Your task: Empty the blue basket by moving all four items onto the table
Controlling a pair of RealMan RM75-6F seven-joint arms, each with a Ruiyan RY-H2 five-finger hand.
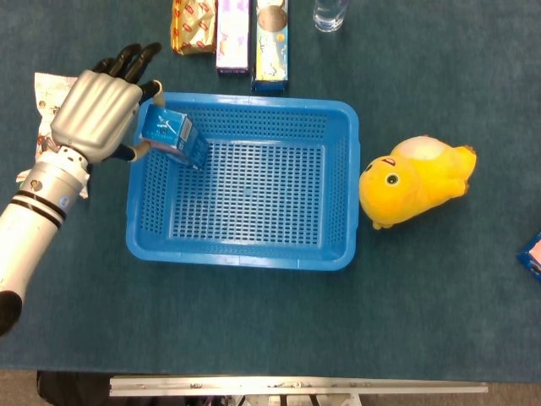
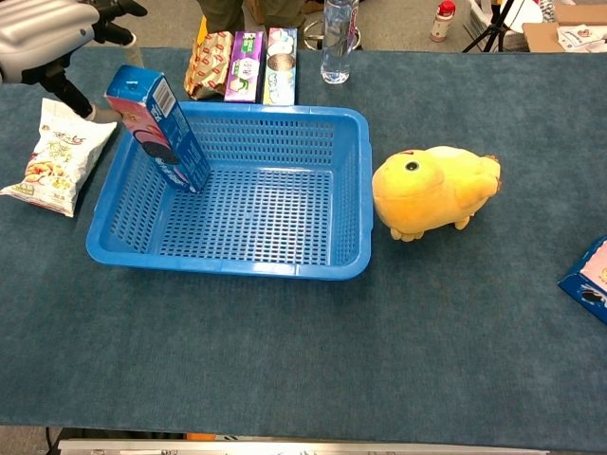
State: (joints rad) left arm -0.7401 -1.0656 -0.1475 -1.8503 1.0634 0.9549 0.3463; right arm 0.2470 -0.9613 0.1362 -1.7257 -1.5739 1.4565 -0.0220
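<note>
Box [image 1: 173, 137], blue carton, stands tilted in the basket's [image 1: 254, 258] far-left corner, leaning on the left wall; looks like the last item inside. Left hand [image 1: 100, 108] is at the box's top from outside the basket, thumb on the near side, fingers [image 1: 127, 59] reaching past the far side; seems to pinch it, but contact isn't clear in either view. Step, by my read: lifting the final item out. Next move needs a firm grip, a lift clear of the rim, then a set-down on bare table [image 1: 254, 330], prob. left near the snack bag [image 2: 55, 156]. Duck plush [image 1: 414, 180] sits right of the basket, another blue box [image 1: 532, 254] at the right edge. Box print shows dark round cookies; no text legible. Right hand not visible.
</note>
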